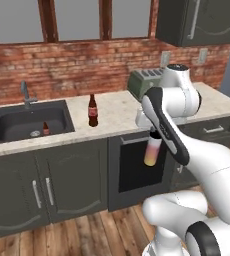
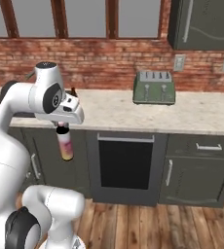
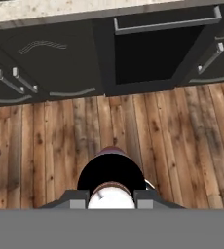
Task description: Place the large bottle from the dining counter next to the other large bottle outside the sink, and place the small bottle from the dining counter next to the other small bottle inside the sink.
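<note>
My gripper (image 1: 153, 134) (image 2: 62, 127) (image 3: 111, 200) is shut on the white cap of the large bottle (image 1: 151, 153) (image 2: 65, 147) (image 3: 111, 176). The bottle hangs upright in the air, its body fading from yellow to pink. It is in front of the dark oven door, below the worktop's edge. The other large bottle (image 1: 92, 110), tall and dark brown, stands on the pale worktop just right of the sink (image 1: 17, 125). A short brown small bottle (image 1: 46, 129) stands inside the basin near the drain. The dining counter and its small bottle are out of view.
A green toaster (image 1: 144, 80) (image 2: 154, 87) sits on the worktop against the brick wall. The faucet (image 1: 26, 95) rises behind the sink. The oven (image 1: 137, 167) (image 2: 126, 168) and dark cabinets line the front, with wooden floor (image 3: 46, 146) below.
</note>
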